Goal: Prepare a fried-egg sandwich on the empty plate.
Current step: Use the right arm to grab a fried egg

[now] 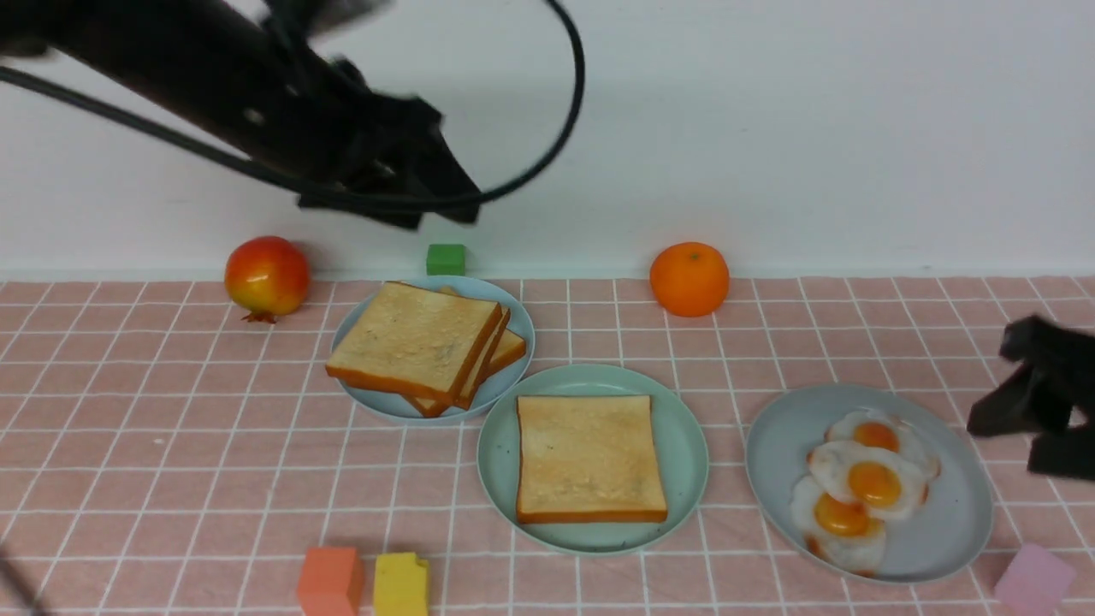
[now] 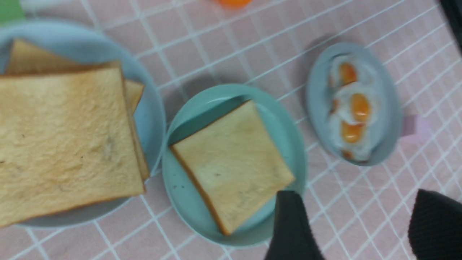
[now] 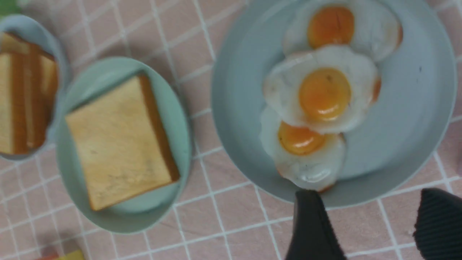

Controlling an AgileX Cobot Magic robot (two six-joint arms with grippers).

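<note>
The mint-green plate [image 1: 684,445] sits at the middle front with one toast slice [image 1: 590,458] lying flat on it; both show in the left wrist view [image 2: 231,164] and the right wrist view [image 3: 119,142]. A pale blue plate [image 1: 522,329] behind it on the left holds stacked toast slices [image 1: 415,342]. A grey-blue plate [image 1: 958,513] at the right holds three overlapping fried eggs [image 1: 860,483], also in the right wrist view [image 3: 317,97]. My left gripper [image 1: 411,201] is open and empty, raised above the toast stack. My right gripper [image 1: 1039,411] is open and empty beside the egg plate's right edge.
A pomegranate [image 1: 267,276], a green block [image 1: 446,258] and an orange [image 1: 689,279] stand along the back wall. An orange block [image 1: 330,582] and a yellow block [image 1: 400,585] sit at the front edge left, a pink block [image 1: 1033,582] at front right.
</note>
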